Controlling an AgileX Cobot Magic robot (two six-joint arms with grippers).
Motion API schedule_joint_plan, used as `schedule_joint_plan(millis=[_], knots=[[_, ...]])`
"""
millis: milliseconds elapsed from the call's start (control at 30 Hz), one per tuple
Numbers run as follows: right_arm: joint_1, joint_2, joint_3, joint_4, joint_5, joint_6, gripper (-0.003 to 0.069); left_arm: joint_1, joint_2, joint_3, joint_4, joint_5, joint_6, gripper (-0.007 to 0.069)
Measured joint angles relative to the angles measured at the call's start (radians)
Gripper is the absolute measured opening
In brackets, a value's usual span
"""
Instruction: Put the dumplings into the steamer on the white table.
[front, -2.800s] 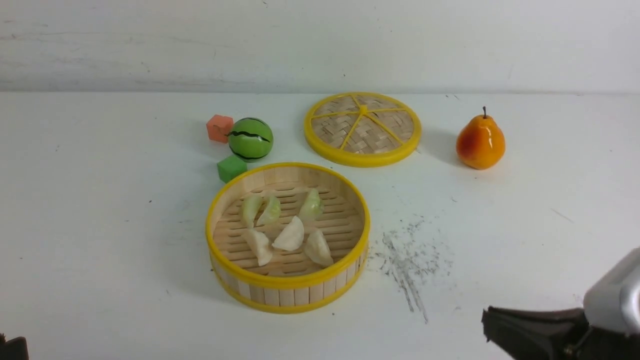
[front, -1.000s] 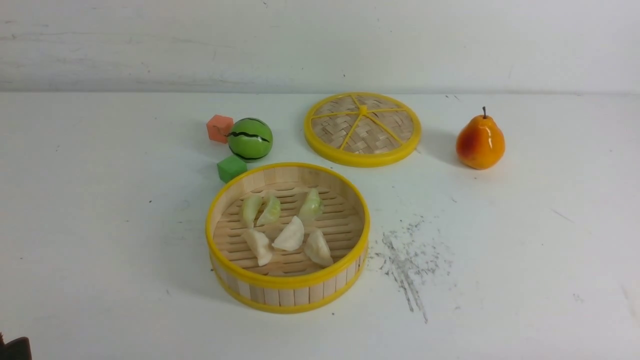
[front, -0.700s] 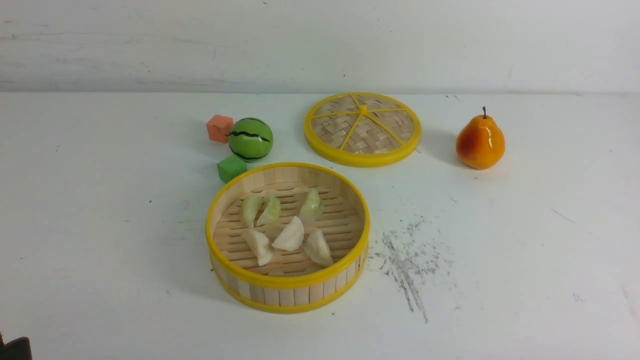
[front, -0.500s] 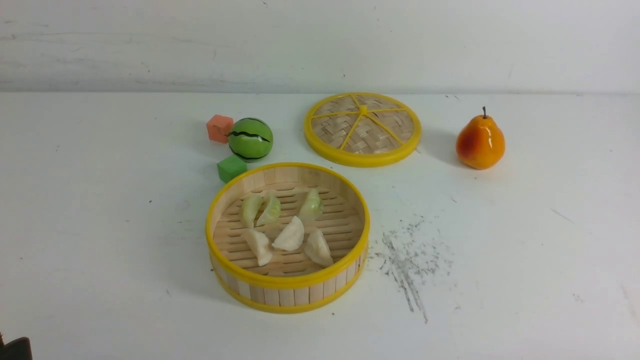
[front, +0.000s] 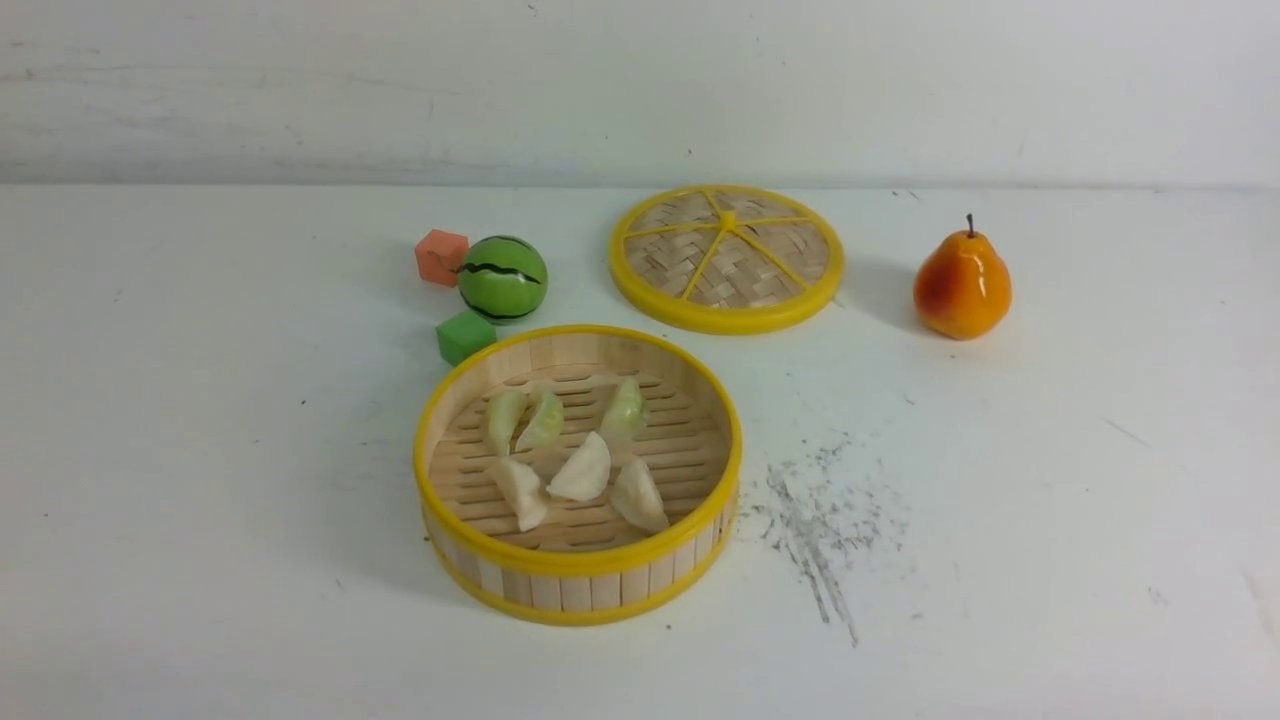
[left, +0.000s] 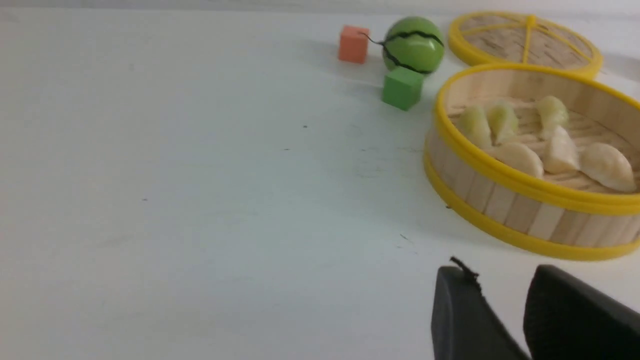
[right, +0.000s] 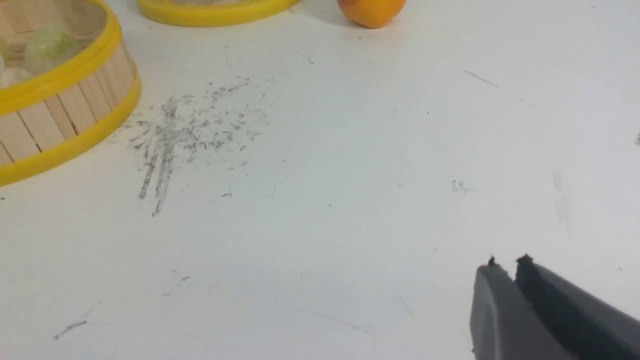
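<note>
Dumplings (front: 582, 470) fill the steamer (front: 577, 563); left gripper (left: 492, 287) is partly open, right gripper (right: 510, 270) nearly closed, both empty.

yellow-rimmed steamer (front: 578, 565), black-striped green ball (front: 503, 279)

The left gripper (left: 500, 272) hung over the near edge of the table, its fingers parted with nothing between them. The right gripper (right: 509, 265) showed its fingertips close together, perhaps a narrow gap between them, holding nothing.
</note>
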Motion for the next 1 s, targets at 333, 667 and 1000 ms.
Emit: schedule_joint_plan(millis=[333,667,1000], knots=[[-0.001,0.000,0.000,0.001,0.000,0.000,0.0062,0.192,-0.009,0.204,-0.186,-0.134,0.020,-0.0014],[-0.001,0.000,0.000,0.001,0.001,0.000,0.0077,0.193,-0.009,0.207,-0.284,-0.117,0.245,-0.0014],[-0.001,0.000,0.000,0.001,0.001,0.000,0.0087,0.086,-0.009,0.207,-0.226,-0.117,0.187,-0.0014]])
